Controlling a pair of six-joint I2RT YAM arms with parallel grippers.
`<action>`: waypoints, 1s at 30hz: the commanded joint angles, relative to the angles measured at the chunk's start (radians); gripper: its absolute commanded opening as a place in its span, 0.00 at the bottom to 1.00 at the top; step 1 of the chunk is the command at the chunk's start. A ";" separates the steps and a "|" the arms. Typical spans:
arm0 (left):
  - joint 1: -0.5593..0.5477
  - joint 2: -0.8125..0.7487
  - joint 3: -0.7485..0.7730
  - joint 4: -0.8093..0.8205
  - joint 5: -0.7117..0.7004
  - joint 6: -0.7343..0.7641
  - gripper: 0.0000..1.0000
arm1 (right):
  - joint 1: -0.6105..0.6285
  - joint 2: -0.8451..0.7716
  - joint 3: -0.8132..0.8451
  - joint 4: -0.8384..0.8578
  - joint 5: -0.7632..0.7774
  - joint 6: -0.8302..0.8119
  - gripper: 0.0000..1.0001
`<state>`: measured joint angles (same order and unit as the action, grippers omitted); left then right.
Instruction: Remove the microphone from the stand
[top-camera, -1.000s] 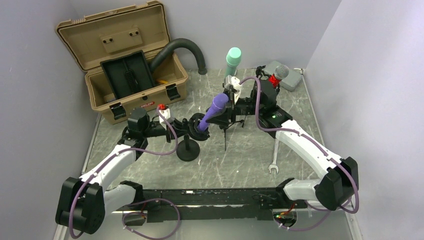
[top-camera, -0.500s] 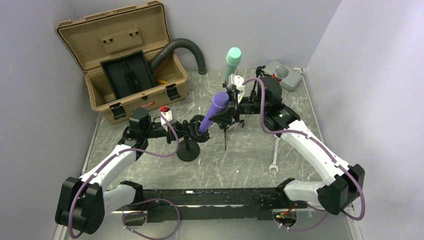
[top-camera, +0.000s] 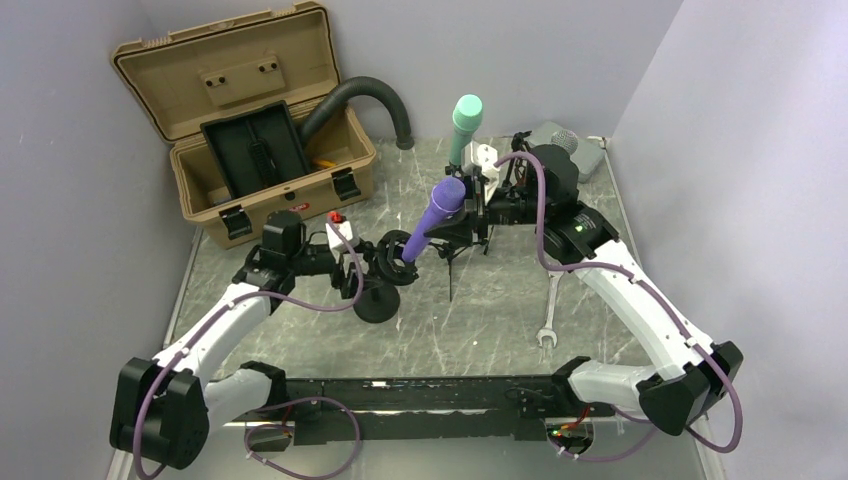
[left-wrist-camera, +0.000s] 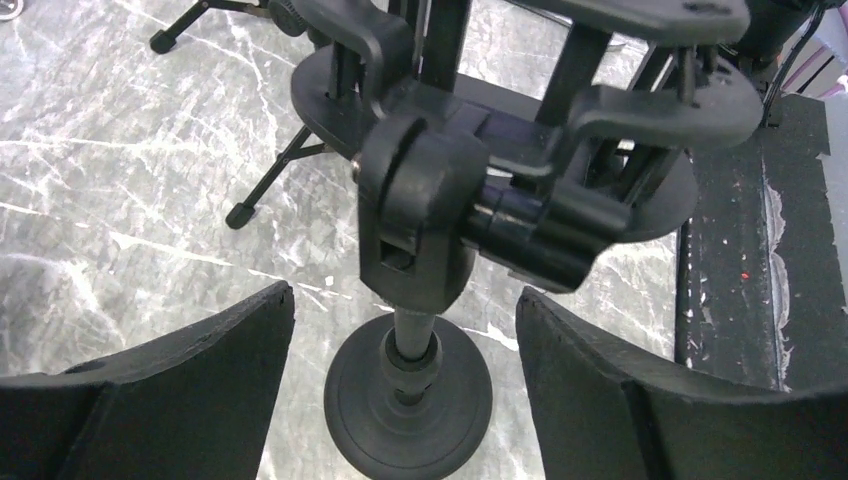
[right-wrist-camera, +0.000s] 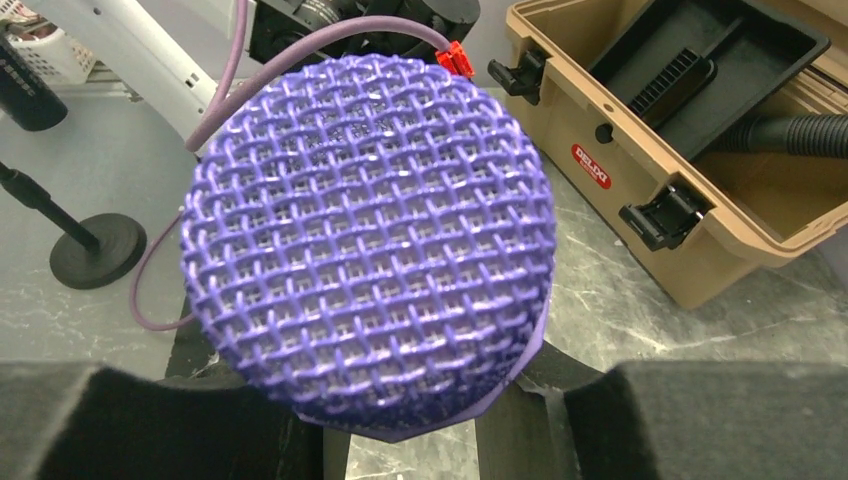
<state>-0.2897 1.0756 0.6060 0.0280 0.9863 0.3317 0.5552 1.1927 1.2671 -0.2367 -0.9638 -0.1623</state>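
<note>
Two tools attend the stand (top-camera: 377, 303): the right tool (right-wrist-camera: 415, 428), clamped on the purple microphone (top-camera: 430, 218), has drawn it slightly up from the stand's clip (left-wrist-camera: 415, 210), so removal looks underway though unfinished, while the left tool (left-wrist-camera: 400, 300) gapes wide astride that clip.

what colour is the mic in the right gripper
The microphone is purple, its head a woven mesh grille; it shows best in the right wrist view.
</note>
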 joint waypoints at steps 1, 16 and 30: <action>-0.005 -0.061 0.082 -0.156 -0.038 0.120 0.88 | -0.003 -0.008 0.072 -0.032 0.003 -0.032 0.02; 0.045 -0.147 0.578 -0.808 -0.199 0.411 0.99 | 0.017 0.042 0.203 -0.113 -0.031 -0.018 0.02; -0.151 0.059 0.762 -0.438 -0.081 -0.103 1.00 | 0.050 0.162 0.330 -0.050 -0.122 0.113 0.02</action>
<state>-0.3935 1.1126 1.3705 -0.5499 0.8597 0.3710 0.5938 1.3548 1.5219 -0.3470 -1.0321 -0.0921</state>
